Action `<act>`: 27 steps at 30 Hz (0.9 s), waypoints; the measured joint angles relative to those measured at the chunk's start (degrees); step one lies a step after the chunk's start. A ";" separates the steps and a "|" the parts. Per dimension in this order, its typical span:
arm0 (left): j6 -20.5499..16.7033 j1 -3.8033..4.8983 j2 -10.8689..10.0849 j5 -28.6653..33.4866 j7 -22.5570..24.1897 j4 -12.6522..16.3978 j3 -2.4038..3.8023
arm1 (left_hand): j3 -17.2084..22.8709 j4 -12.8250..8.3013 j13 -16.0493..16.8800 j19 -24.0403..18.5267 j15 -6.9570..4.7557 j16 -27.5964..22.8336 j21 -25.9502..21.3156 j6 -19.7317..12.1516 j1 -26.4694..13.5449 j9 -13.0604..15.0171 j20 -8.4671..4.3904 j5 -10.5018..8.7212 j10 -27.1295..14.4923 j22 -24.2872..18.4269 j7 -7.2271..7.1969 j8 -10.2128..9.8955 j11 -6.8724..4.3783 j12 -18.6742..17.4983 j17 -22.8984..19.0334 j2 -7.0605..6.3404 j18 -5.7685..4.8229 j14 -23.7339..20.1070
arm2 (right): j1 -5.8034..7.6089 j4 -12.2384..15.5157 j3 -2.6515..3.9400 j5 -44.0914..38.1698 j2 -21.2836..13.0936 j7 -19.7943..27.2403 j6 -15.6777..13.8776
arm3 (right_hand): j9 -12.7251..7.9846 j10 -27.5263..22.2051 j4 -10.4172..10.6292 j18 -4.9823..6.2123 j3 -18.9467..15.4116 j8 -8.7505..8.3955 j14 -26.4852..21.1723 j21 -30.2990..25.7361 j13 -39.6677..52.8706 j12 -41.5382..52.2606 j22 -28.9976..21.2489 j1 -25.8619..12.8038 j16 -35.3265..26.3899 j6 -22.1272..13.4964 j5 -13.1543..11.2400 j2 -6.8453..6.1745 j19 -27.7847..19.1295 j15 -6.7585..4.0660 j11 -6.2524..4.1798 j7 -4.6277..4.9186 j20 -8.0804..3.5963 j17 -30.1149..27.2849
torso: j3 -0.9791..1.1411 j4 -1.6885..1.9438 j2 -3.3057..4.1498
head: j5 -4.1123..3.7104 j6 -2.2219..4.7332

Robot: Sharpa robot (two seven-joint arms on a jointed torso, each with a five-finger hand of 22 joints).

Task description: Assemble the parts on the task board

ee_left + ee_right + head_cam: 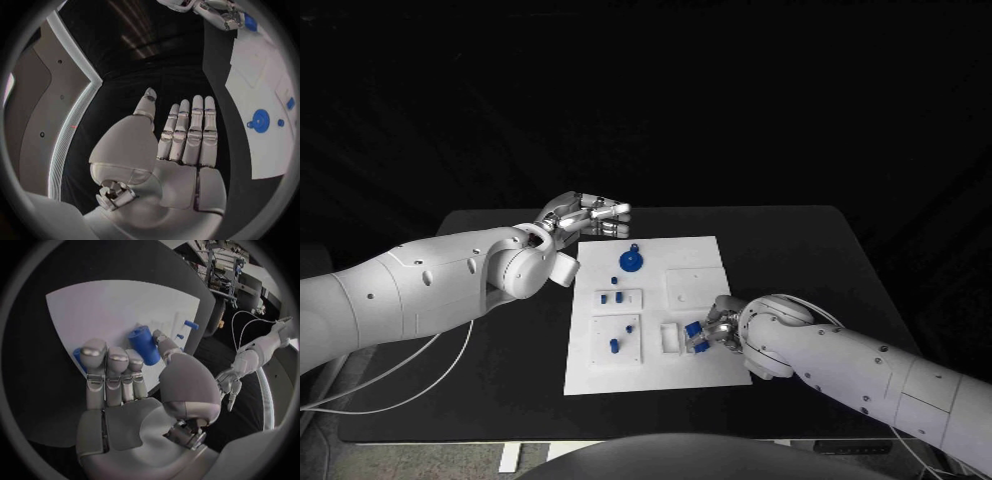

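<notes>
Gripping a short blue cylinder [145, 344], right hand [723, 325] over white task board [689, 262], left hand [584, 215] empty, fingers straight

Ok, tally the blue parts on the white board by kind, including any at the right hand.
Round blue disc: 1
Small blue pegs: 5
Blue cylinder held by the right hand: 1
Blue piece by its fingertips: 1
Total: 8
</notes>
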 measured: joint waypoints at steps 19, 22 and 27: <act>0.07 0.01 -0.10 -0.71 -0.41 -0.11 0.00 | 0.30 -0.16 0.00 0.00 0.00 0.00 0.00 0.00 0.31 0.00 0.00 0.00 -0.29 -0.05 0.00 0.00 -0.12 0.00 0.00 0.31 0.00 0.00 | 0.39 7.14 0.55 3.69 -1.93 -0.68 -0.65 | -4.45 0.66 1.05 -0.12 -0.88 -0.11 0.06 0.81 0.06 0.25 0.00 -0.45 0.52 0.43 -1.05 0.46 0.00 0.07 -0.39 0.39 0.00 0.34 | -0.09 0.07 0.02 | 0.53 0.21; 0.09 0.01 -0.05 -0.77 -0.44 -0.11 -0.01 | 0.30 -0.16 0.00 0.00 0.00 0.00 0.00 0.00 0.31 0.00 0.00 0.00 -0.29 -0.05 0.00 0.00 -0.12 0.00 0.00 0.31 0.00 0.00 | 0.42 6.90 0.53 3.73 -1.44 -0.70 -0.18 | -4.58 0.85 1.52 -0.58 -1.49 -0.10 0.07 0.91 0.20 0.48 -0.01 -0.83 0.67 0.59 -0.86 0.83 0.00 0.07 -0.38 0.40 0.00 0.36 | -0.09 0.07 0.04 | 0.59 0.28; 0.12 0.01 0.13 -0.84 -0.47 -0.18 -0.01 | 0.30 -0.16 0.00 0.00 0.00 0.00 0.01 0.00 0.31 0.00 0.00 0.00 -0.29 -0.04 0.00 0.00 -0.12 0.00 0.00 0.31 0.00 0.00 | 0.43 5.95 0.42 3.64 -0.38 -0.76 0.42 | -4.59 0.94 2.88 -0.56 -2.87 0.04 0.07 1.14 0.20 0.48 0.03 -1.28 0.67 0.63 -0.85 1.29 0.00 0.08 -0.47 0.37 0.00 0.36 | -0.08 0.07 0.06 | 0.71 0.41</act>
